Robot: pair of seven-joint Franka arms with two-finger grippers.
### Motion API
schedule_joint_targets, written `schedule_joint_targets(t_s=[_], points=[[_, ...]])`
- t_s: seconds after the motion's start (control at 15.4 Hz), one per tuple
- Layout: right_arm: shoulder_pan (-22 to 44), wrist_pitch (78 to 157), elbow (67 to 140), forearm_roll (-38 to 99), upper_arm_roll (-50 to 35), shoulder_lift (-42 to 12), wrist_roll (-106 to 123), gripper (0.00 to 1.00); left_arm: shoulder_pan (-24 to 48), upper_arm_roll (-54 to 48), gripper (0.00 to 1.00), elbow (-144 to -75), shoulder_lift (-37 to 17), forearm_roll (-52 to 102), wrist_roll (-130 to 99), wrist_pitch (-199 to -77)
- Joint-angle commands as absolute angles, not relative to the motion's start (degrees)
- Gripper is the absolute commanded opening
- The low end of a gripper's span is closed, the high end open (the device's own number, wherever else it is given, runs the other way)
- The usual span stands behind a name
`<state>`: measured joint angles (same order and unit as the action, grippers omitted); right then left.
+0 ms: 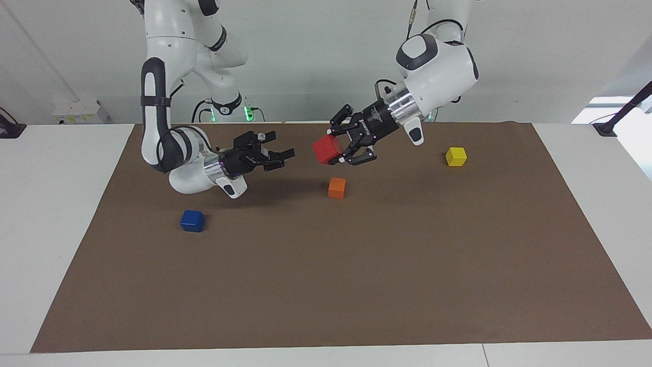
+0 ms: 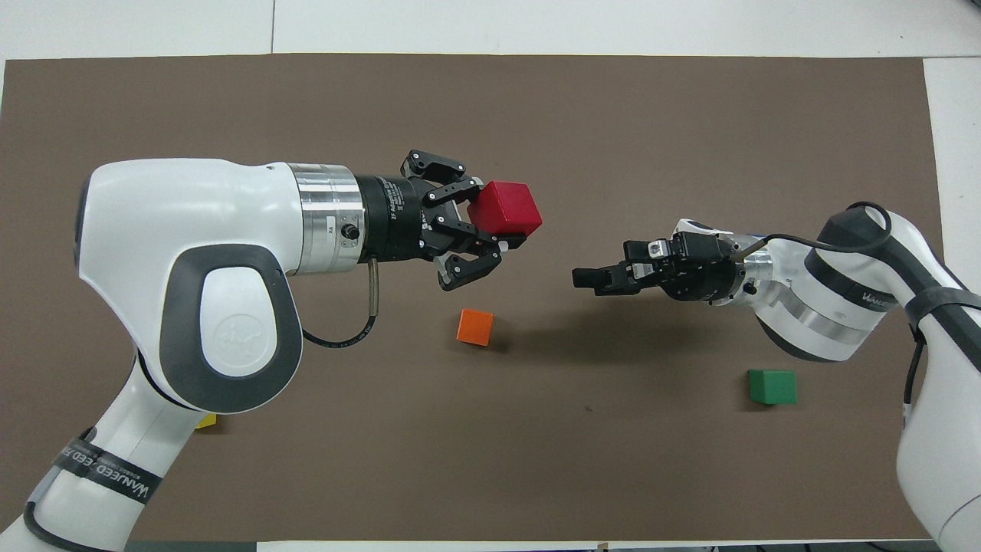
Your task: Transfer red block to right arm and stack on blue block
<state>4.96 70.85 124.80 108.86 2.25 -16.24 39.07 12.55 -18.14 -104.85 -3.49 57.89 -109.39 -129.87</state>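
Fingers (image 1: 340,159) of the left gripper (image 1: 342,149) are clamped on the red block (image 1: 328,149), holding it in the air above the brown mat (image 1: 356,265), over the ground just beside the orange block (image 1: 336,187). In the overhead view the same red block (image 2: 505,207) sticks out past the left gripper (image 2: 490,222), one face turned toward the right arm (image 2: 835,303).

Across a gap of bare mat, the right gripper (image 1: 284,156) also hangs in the air, level and pointing at the red block, its fingers (image 1: 288,152) spread wide and holding nothing. From overhead the right gripper (image 2: 586,277) is well apart from the red block, with the orange block (image 2: 474,326) lying on the mat below the left gripper's fingers.

On the mat toward the right arm's end of the tabletop (image 1: 56,214) rests the blue block (image 1: 192,220), farther from the robots than the right gripper's wrist, with nothing on it. A green block (image 2: 772,386) lies near the right arm in the overhead view, and a yellow block (image 1: 456,156) sits toward the left arm's end of the mat.
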Motion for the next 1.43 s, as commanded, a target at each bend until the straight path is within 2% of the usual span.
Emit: schedule_joint_targets(t_s=[0.0,0.33,0.59,0.98,1.37], points=[[5.6,72.7,126.9,110.5,2.2,-14.3,40.9,1.00,13.9,-17.5,0.00,-109.4,0.3,60.6,-104.7,-130.3],[7.0,74.2,127.3,110.5,2.2,-14.2,42.9,1.00,18.0,-17.4,0.00,-112.3,3.4,62.8,-104.1,-132.3],[8.6,75.8,127.8,111.3,2.2,-14.2,44.6,1.00,23.4,-17.5,0.00,-117.3,5.8,66.1,-103.4,-143.0],[9.5,76.9,127.9,112.2,2.2,-14.2,45.3,1.00,21.8,-17.0,0.00,-128.5,12.6,85.0,-81.1,-141.4],[9.5,76.7,128.0,112.2,2.2,-14.2,45.5,1.00,21.6,-17.0,0.00,-128.5,11.0,90.3,-73.7,-140.6]])
